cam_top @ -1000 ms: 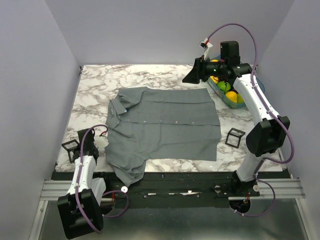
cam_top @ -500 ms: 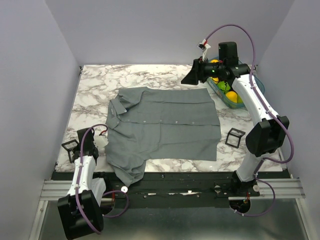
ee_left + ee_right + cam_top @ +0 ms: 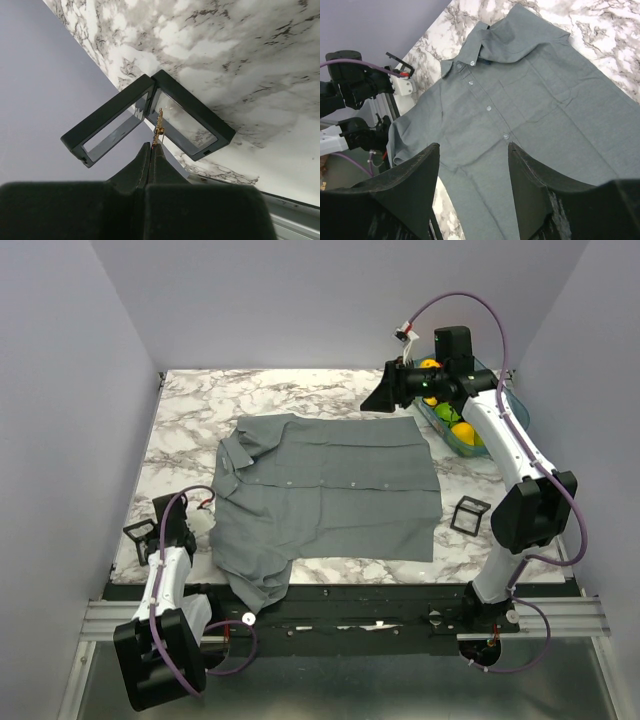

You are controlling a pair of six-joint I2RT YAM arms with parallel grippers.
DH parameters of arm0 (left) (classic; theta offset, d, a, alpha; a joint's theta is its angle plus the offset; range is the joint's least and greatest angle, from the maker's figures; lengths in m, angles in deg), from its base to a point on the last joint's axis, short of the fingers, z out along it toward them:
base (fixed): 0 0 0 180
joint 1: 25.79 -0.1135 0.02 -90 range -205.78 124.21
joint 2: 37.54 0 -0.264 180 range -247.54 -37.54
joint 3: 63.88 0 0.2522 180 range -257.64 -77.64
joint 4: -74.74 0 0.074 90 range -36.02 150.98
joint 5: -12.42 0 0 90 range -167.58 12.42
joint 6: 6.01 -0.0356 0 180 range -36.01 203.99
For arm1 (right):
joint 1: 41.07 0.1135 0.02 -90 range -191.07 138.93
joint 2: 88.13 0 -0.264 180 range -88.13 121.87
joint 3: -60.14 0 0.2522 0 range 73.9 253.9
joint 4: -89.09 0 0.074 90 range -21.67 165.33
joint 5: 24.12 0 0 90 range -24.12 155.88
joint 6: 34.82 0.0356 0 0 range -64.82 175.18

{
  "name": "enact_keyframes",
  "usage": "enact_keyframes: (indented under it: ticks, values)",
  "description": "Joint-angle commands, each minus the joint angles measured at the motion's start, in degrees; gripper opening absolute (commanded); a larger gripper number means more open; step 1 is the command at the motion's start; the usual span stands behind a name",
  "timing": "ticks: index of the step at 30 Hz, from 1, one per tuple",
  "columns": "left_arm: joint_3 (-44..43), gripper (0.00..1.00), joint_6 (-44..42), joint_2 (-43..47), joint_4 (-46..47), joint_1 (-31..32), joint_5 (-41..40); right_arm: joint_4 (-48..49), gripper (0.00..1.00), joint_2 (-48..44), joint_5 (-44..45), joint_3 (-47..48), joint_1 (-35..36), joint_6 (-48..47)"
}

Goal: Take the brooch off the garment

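Note:
The garment [image 3: 330,490], a grey button-up shirt, lies flat across the middle of the table, also filling the right wrist view [image 3: 530,100]. My left gripper [image 3: 152,146] is shut at the table's near left corner [image 3: 158,534]. It pinches a thin gold piece, the brooch [image 3: 159,125] seen edge-on, just over an open black frame case [image 3: 197,104]. No blue shows from this angle. My right gripper [image 3: 474,146] hangs open and holds nothing, high over the shirt's far right corner [image 3: 385,396].
A second black frame case [image 3: 470,514] stands right of the shirt. A teal basket [image 3: 447,424] with yellow and green fruit sits at the far right under the right arm. The left case [image 3: 140,531] lies close to the table's left edge.
The right arm has drifted slightly left and down. The left arm has shifted a little at the near left corner, its jaws still shut.

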Motion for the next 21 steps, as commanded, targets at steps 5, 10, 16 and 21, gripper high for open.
enact_keyframes:
  ticks: [5, 10, 16, 21]
  values:
    - [-0.8, 0.0, -2.4, -1.5, 3.8, -1.2, 0.0, 0.9, 0.65, 0.9, -1.5, -0.8, 0.4, 0.7]
    - [-0.7, 0.0, -2.3, -3.2, 5.0, -1.5, 0.0, 0.9, 0.65, 1.4, -1.6, -0.5, 0.6, 0.8]
    - [-2.1, 0.0, -1.6, -4.4, 4.8, -2.1, 1.0, 0.7, 0.65, 1.7, -1.6, -0.8, 0.6, 0.8]
    - [-2.5, 0.0, -0.9, -5.6, 4.0, -2.0, 1.1, 0.7, 0.65, 2.0, -1.7, -1.0, 0.6, 0.7]
